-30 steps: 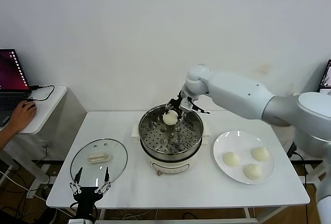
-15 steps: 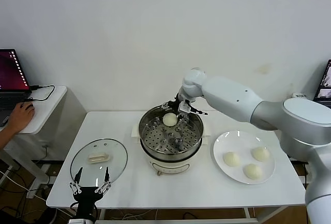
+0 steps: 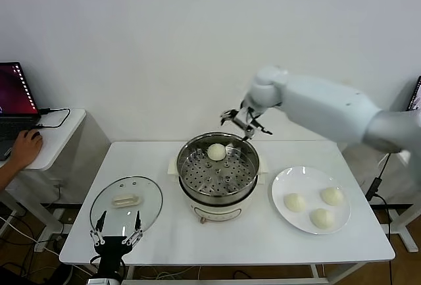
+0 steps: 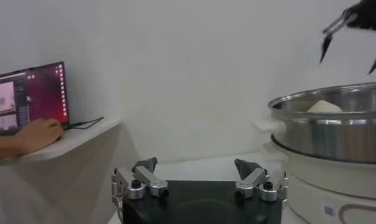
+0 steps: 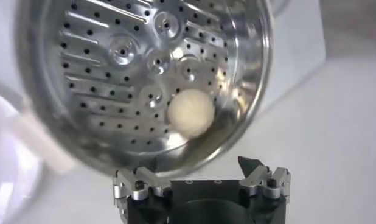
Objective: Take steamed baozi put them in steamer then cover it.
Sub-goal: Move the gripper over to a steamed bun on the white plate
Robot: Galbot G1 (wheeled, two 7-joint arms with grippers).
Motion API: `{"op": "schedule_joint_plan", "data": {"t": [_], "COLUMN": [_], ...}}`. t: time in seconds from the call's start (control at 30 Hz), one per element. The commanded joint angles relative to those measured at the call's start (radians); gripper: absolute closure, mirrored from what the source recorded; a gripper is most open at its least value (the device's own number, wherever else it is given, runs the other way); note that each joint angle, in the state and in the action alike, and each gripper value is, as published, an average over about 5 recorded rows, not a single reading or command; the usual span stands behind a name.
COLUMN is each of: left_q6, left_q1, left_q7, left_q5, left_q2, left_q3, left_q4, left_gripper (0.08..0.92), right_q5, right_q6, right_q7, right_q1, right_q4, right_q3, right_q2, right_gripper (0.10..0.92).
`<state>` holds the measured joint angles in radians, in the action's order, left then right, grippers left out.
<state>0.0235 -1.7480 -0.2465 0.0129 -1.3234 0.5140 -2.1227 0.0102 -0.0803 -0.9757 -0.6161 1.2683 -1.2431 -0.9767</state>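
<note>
The steel steamer [image 3: 217, 173] stands mid-table on its cream base. One baozi [image 3: 216, 152] lies on its perforated tray at the far side; it also shows in the right wrist view [image 5: 190, 114] and the left wrist view [image 4: 323, 106]. Three baozi [image 3: 320, 206] lie on the white plate [image 3: 283, 183] to the right. My right gripper [image 3: 242, 122] is open and empty, lifted above the steamer's far right rim. The glass cover [image 3: 125, 201] lies flat on the table at the left. My left gripper [image 3: 116, 231] is open and empty by the cover's near edge.
A side table with a laptop [image 3: 14, 101] and a person's hand [image 3: 26, 145] stands at the far left. The steamer's wall [image 4: 334, 128] rises close to my left gripper in the left wrist view.
My right gripper has let go of the baozi on the steamer tray and risen up and to the right, away from the pot. The left arm has not moved.
</note>
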Motion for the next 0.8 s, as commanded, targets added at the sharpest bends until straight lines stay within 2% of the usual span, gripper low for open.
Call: {"op": "schedule_joint_plan", "data": {"t": [0.03, 0.33, 0.8], "left_q6": [-0.001, -0.003, -0.007], "left_q1": [-0.001, 0.004, 0.003], "left_q7": [0.001, 0.004, 0.003], "left_q5": [-0.001, -0.007, -0.01], "left_q2": [0.002, 0.01, 0.004], "left_q3": [0.0, -0.014, -0.005], "left_q4": [-0.004, -0.004, 0.005], "left_gripper": [0.177, 0.177, 0.177], "right_q5": [0.173, 0.022, -0.103], "right_q6": [0.341, 0.294, 0.271], "right_q7": [-0.072, -0.065, -0.038], "right_q1": [-0.063, 0.186, 0.591], "right_q4": [0.378, 0.368, 0.225], "right_q3": [-0.03, 0.068, 0.36], "right_q2": [0.506, 0.628, 0.503], "right_gripper": [0.203, 0.203, 0.203]}}
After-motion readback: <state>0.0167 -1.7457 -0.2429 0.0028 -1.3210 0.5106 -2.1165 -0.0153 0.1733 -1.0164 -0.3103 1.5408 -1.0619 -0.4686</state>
